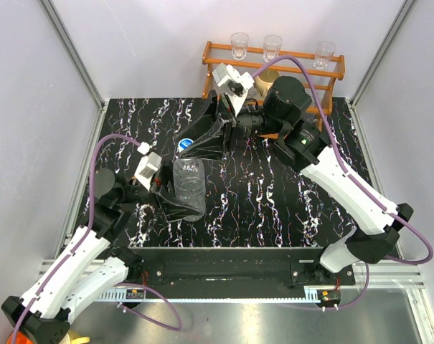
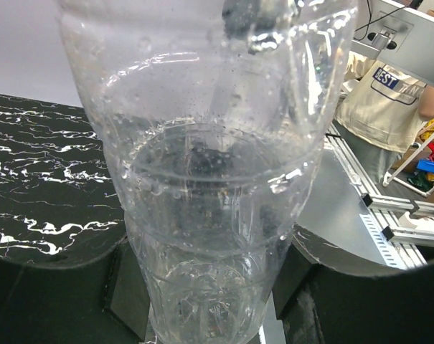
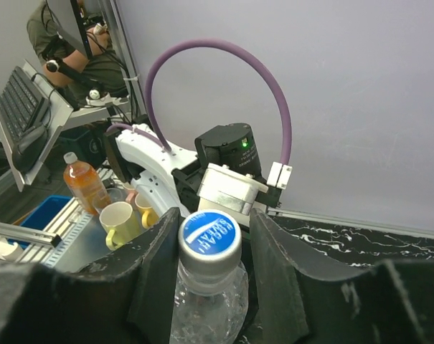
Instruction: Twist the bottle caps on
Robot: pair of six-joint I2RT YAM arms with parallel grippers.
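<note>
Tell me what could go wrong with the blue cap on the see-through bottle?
1. The blue cap sits on the neck between the fingers of the right gripper; if crooked, it may jam or pop off.
2. The left gripper holds the thin clear bottle low down; it could dent or spin when the cap turns.
3. The right arm is close to the glasses rack and might bump it.

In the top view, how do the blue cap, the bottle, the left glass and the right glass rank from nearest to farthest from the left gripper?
1. The bottle: held in the left gripper.
2. The blue cap: just beyond, at the bottle's mouth.
3. The left glass: far back, middle.
4. The right glass: far back, right, farthest.
</note>
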